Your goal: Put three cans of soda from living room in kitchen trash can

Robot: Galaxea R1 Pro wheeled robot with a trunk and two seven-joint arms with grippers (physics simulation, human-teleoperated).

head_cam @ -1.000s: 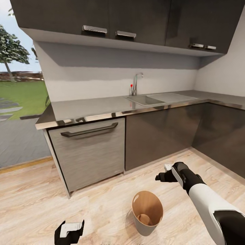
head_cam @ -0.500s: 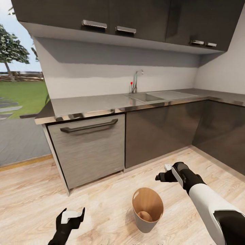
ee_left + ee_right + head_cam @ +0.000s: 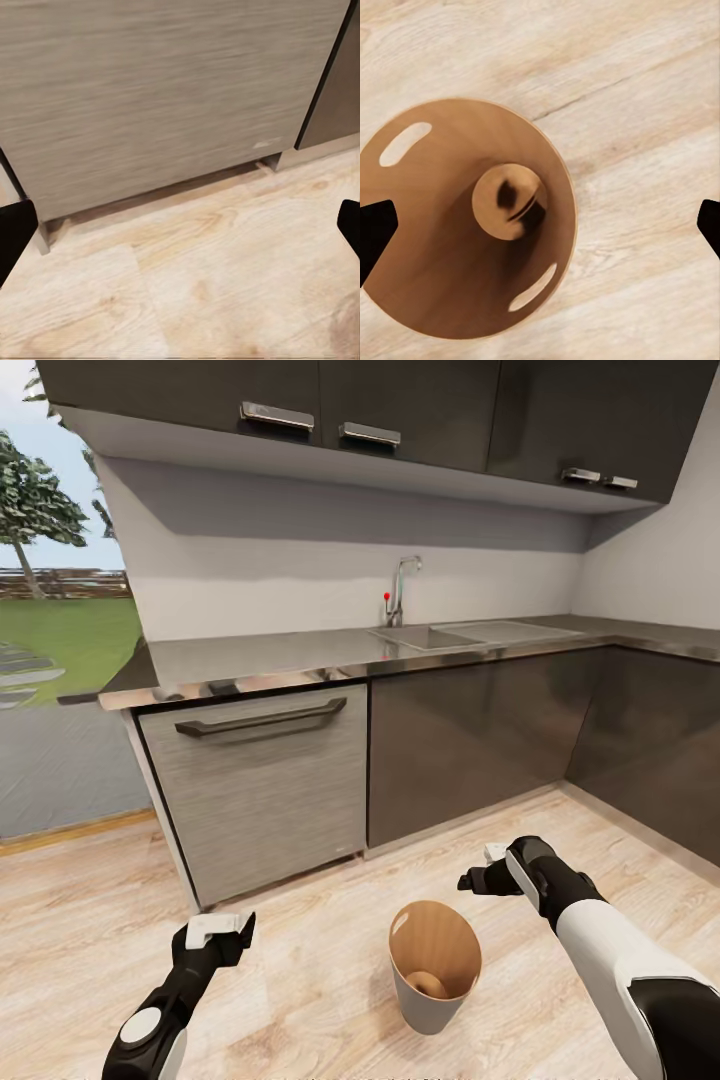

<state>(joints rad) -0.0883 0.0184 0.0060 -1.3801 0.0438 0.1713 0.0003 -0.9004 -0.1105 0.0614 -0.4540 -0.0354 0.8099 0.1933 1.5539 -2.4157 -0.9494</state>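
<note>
Kitchen floor of pale wood planks (image 3: pixel 90 920) carries the small tapered tash can (image 3: pixel 434 971), pale grey outside and brown inside, standing upright and open-mouthed just near of the grey cabinet fronts. The right gripper (image 3: pixel 478 880) hangs above and slightly to the far right of the bin's rim, fingers spread wide and holding nothing; its wrist camera looks straight down into the tash can (image 3: pixel 465 217), so that arm is plainly the nearer one. At the bottom lie only dark shadows, with no can of soda to be seen. The left gripper (image 3: pixel 215 935) floats well to the left of the bin, fingers parted and empty, facing the brushed-grey drawer front (image 3: pixel 165 97). No soda can is held by either arm, and no label or writing can be read anywhere.
</note>
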